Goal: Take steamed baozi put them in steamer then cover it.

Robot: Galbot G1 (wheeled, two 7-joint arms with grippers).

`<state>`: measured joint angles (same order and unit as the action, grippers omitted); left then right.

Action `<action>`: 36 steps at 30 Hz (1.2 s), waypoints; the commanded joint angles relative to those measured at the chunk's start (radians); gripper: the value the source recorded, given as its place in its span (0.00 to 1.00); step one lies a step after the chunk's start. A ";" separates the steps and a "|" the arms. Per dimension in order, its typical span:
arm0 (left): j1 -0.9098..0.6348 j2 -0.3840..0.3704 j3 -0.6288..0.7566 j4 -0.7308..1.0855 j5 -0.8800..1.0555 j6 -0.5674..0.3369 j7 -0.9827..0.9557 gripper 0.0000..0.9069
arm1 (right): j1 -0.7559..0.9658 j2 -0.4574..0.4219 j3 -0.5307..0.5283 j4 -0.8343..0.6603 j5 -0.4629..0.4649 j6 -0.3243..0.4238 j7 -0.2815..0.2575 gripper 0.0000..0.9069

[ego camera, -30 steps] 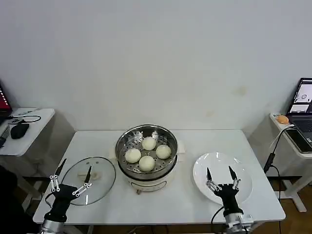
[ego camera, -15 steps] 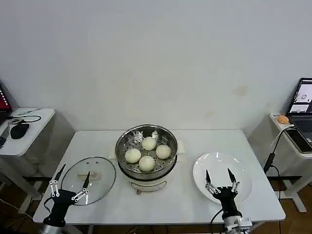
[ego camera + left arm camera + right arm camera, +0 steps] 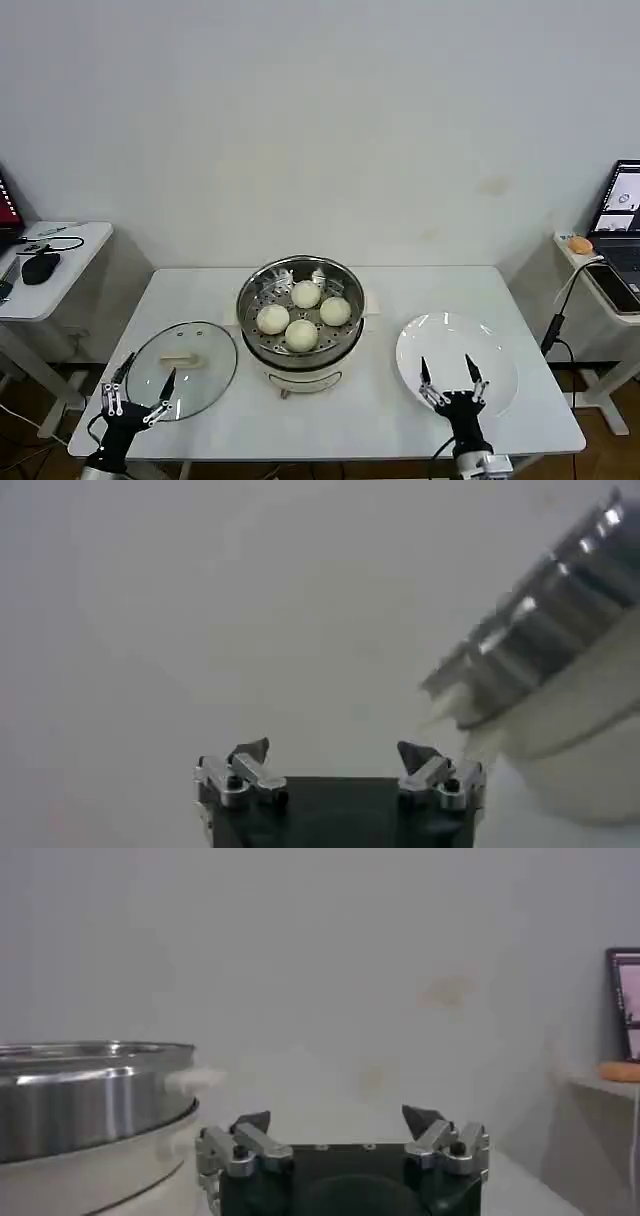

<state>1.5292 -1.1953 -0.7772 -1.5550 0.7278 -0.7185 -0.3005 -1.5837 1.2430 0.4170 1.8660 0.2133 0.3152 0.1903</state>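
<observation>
L gripper (image 3: 140, 392) fingers apart, pulled back to near edge of cover (image 3: 182, 370); R gripper (image 3: 446, 379) spread, retreating over plate (image 3: 490, 350). 4 baozi (image 3: 301, 333) in steamer (image 3: 300, 312); covering pending.

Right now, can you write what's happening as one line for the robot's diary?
baozi: four in steamer | cover: on table, steamer uncovered | left gripper: open, near cover | right gripper: open, over plate

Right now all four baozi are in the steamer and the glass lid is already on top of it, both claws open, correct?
Not quite. The head view shows the glass lid lying on the table left of the steamer, not on it. The four baozi are inside, and the left claw and right claw are open.
</observation>
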 commanded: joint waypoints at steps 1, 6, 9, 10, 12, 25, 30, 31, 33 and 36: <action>-0.106 0.031 0.021 0.200 0.372 0.040 -0.107 1.00 | -0.017 0.013 0.006 0.000 -0.012 0.011 0.000 1.00; -0.143 0.043 0.037 0.254 0.383 0.092 -0.108 1.00 | -0.022 0.019 0.014 -0.008 -0.009 0.015 -0.003 1.00; -0.181 0.050 0.040 0.289 0.381 0.141 -0.127 1.00 | -0.015 0.022 0.014 -0.015 -0.008 0.014 -0.005 1.00; -0.190 0.052 0.041 0.297 0.379 0.154 -0.130 1.00 | -0.012 0.026 0.014 -0.017 -0.008 0.011 -0.005 1.00; -0.222 0.053 0.046 0.315 0.378 0.171 -0.140 1.00 | -0.008 0.029 0.013 -0.017 -0.009 0.008 -0.006 1.00; -0.343 0.037 0.103 0.370 0.348 0.243 -0.099 1.00 | -0.011 0.034 0.024 -0.007 -0.007 -0.001 -0.008 1.00; -0.354 0.051 0.112 0.373 0.347 0.263 -0.072 1.00 | -0.011 0.036 0.020 -0.009 -0.008 0.000 -0.012 1.00; -0.357 0.051 0.113 0.377 0.346 0.266 -0.075 1.00 | -0.011 0.037 0.020 -0.009 -0.007 -0.001 -0.012 1.00; -0.364 0.049 0.114 0.382 0.331 0.271 -0.080 1.00 | -0.011 0.039 0.020 -0.009 -0.008 -0.001 -0.012 1.00; -0.367 0.048 0.121 0.378 0.327 0.278 -0.074 1.00 | -0.011 0.040 0.019 -0.010 -0.008 0.000 -0.013 1.00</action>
<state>1.2011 -1.1503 -0.6706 -1.2047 1.0565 -0.4727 -0.3871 -1.5946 1.2818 0.4363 1.8581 0.2056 0.3145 0.1786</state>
